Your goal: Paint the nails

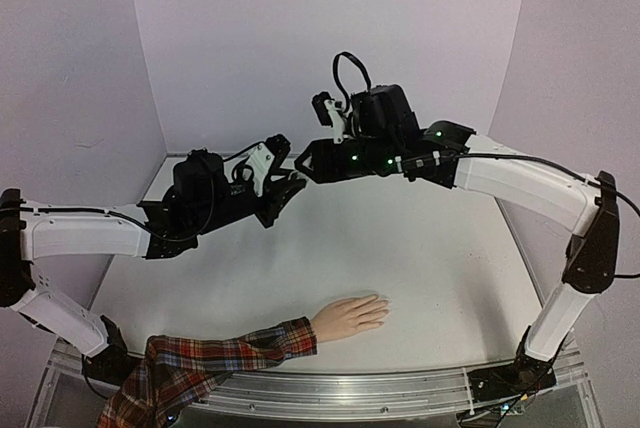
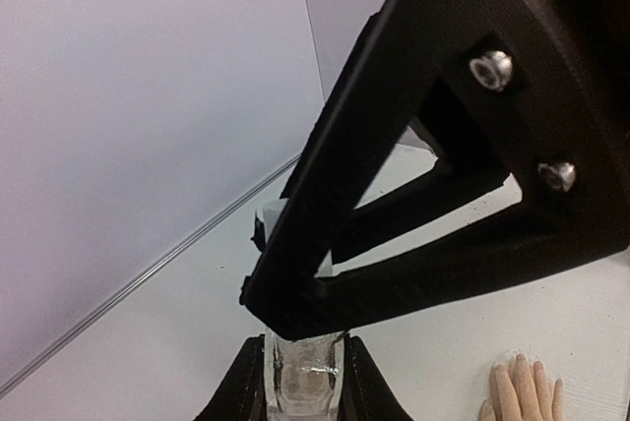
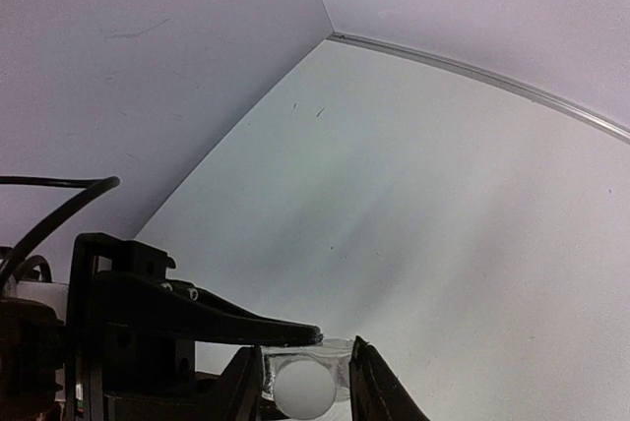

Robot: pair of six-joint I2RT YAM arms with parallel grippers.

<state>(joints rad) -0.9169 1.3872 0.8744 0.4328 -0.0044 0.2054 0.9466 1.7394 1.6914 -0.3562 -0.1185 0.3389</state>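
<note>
Nails (image 2: pixel 517 370) of the pale peach mannequin hand (image 1: pixel 350 316) lie flat on the white table (image 1: pixel 430 248), well below and nearer our bases than both grippers, with the fingers pointing toward the right arm's side. Our left gripper (image 1: pixel 288 186) pinches a small clear bottle (image 2: pixel 307 382). Our right gripper (image 1: pixel 303 163) flanks its round white cap (image 3: pixel 300 389); we cannot tell if it is gripping.

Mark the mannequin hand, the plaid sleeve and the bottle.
mannequin hand (image 1: pixel 348 318), top view, back of the hand.
plaid sleeve (image 1: pixel 235 351), top view, mid-forearm.
bottle (image 2: pixel 307 382), left wrist view, clear body.
</note>
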